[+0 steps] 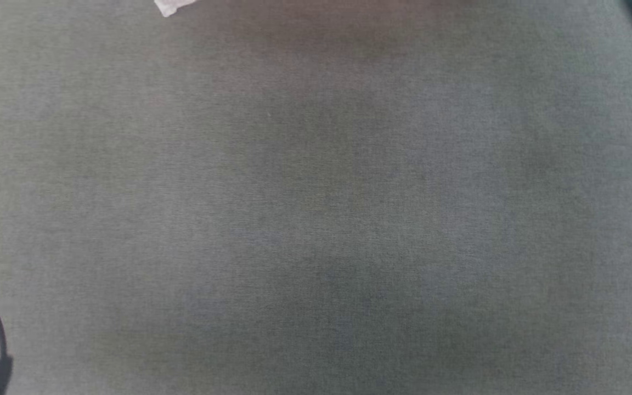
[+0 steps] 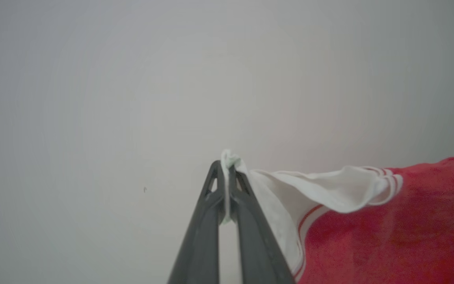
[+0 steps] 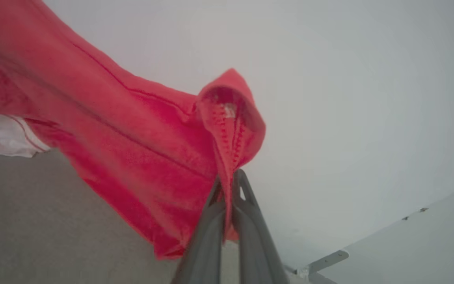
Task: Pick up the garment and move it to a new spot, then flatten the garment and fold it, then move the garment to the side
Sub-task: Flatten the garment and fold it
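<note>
Garment (image 2: 388, 232), red jersey: aloft above table (image 3: 34, 221), left pincer (image 2: 227, 170) clamped on white sleeve (image 2: 329, 189), right pincer (image 3: 229, 183) on red hem (image 3: 227, 118); risk: shallow bites, cloth may slip when pulled.

The garment (image 3: 132, 150) is red; its sleeve (image 2: 329, 189) is white, edged with thin red stripes (paired at the cuff). The left gripper (image 2: 225, 166) and right gripper (image 3: 230, 178) are dark grey. The table (image 1: 316, 219) is plain mid-grey, the wall (image 2: 112, 79) pale grey.
</note>
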Robot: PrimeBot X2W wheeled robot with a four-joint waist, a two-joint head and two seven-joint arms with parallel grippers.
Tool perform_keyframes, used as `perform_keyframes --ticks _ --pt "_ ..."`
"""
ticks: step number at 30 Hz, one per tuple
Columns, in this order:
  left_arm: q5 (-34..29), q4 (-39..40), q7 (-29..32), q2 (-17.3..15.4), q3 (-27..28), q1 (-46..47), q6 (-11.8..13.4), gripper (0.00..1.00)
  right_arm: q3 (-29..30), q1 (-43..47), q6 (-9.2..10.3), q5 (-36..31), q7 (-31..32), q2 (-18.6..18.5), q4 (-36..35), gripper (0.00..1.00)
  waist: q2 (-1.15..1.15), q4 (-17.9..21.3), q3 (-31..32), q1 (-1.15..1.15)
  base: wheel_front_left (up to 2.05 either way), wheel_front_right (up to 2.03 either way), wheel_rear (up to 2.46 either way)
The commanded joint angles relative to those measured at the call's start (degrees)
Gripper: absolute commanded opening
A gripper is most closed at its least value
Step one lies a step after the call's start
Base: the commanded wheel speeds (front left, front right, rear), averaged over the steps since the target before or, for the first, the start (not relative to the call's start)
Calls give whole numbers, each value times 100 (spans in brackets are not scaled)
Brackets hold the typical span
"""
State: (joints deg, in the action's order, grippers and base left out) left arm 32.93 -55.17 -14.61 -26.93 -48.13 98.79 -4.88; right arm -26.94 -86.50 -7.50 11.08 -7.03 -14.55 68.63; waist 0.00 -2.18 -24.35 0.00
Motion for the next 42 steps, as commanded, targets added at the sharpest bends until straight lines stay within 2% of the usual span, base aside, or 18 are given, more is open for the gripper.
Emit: perform_keyframes --ticks 1,5,7,14,16,21,29,34,42 --pt "178 -163 140 75 -60 -267 -120 0 -70 249 1 84 53 41 91 0 0 -79 98 0 0 0 0" --pt "640 -335 724 172 -197 -835 -250 0 -280 729 1 383 292 111 150 0 0 -190 283 0 0 0 0" --pt "979 -94 1168 224 -410 -1206 -253 0 -416 999 1 633 474 98 85 0 0 -251 402 0 0 0 0" --pt "2359 1248 2489 -414 -1009 -2321 -254 0 -1144 2002 1 1588 1125 -335 -736 0 0 -422 799 0 0 0 0" --pt "2508 1377 2629 -521 -1031 -2437 -254 0 -1230 2144 1 1756 1223 -422 -894 0 0 -433 842 0 0 0 0" --pt "3059 1814 3283 -850 -1126 -3094 -242 0 -1667 2867 1 2563 1715 -981 -1855 0 0 -496 1058 0 0 0 0" --pt "3493 3071 3966 -1329 -1371 -4189 328 0 -2061 4067 1 3648 2498 -1899 -3277 0 0 -558 1328 0 0 0 0" --pt "3749 4142 4187 -1749 -1481 -4859 862 0 -2042 4731 1 4081 2830 -2374 -3986 0 0 -574 1452 0 0 0 0" --pt "4019 5646 4493 -2449 -1732 -5781 1677 0 -1794 5772 1 4499 3289 -2869 -4906 0 0 -536 1526 0 0 0 0"
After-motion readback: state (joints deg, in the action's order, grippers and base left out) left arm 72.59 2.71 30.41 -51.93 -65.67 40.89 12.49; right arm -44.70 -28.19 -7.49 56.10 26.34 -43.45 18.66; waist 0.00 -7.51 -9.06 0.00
